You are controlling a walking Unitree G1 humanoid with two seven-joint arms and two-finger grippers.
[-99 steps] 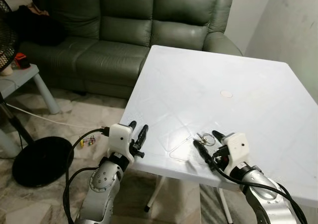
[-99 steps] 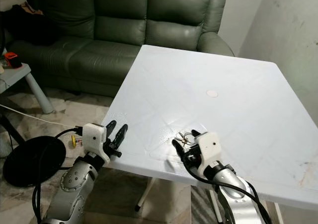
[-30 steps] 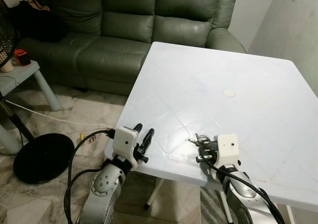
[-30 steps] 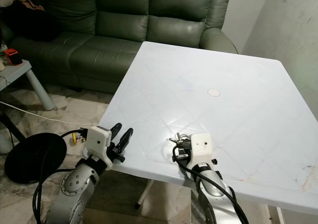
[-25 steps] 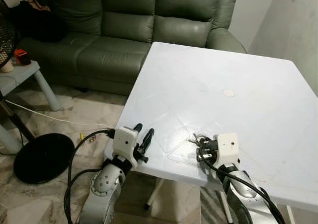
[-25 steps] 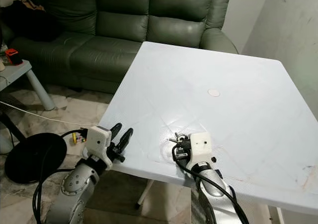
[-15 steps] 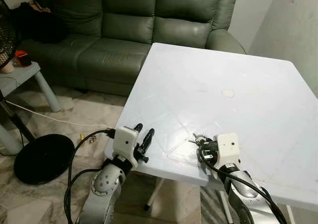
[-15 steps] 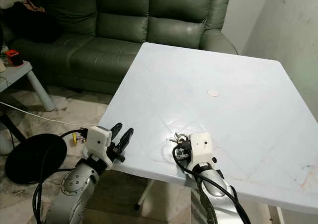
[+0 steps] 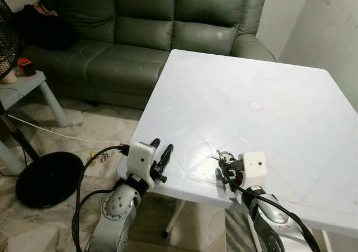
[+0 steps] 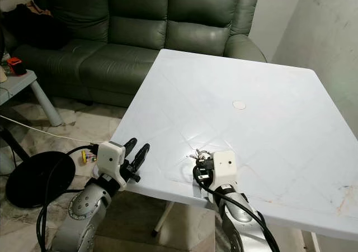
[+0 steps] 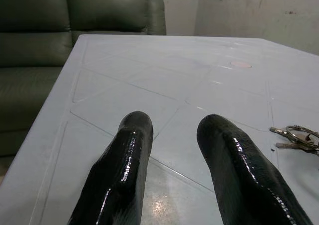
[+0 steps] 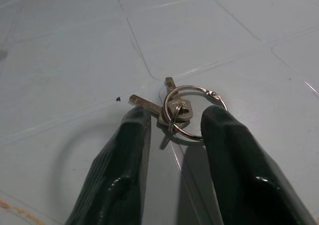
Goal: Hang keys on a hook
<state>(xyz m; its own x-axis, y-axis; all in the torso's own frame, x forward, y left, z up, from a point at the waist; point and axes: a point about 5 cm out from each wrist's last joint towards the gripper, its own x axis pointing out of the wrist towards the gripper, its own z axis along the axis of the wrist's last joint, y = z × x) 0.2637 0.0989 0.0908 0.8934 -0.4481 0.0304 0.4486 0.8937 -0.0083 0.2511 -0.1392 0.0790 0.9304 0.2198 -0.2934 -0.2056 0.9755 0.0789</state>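
On the white plastic table (image 9: pixel 279 79), near its front edge, the key ring with keys (image 12: pixel 179 110) is lying flat; the right gripper (image 12: pixel 172 122) is straddling it, fingers parted, ungrasped. The left gripper (image 9: pixel 159 154) is idling open beside the table corner.

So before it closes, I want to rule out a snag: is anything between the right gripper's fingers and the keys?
Nothing visible is. The right gripper sits low on the white table, one finger on each side of the keys, with only bare tabletop around the ring.
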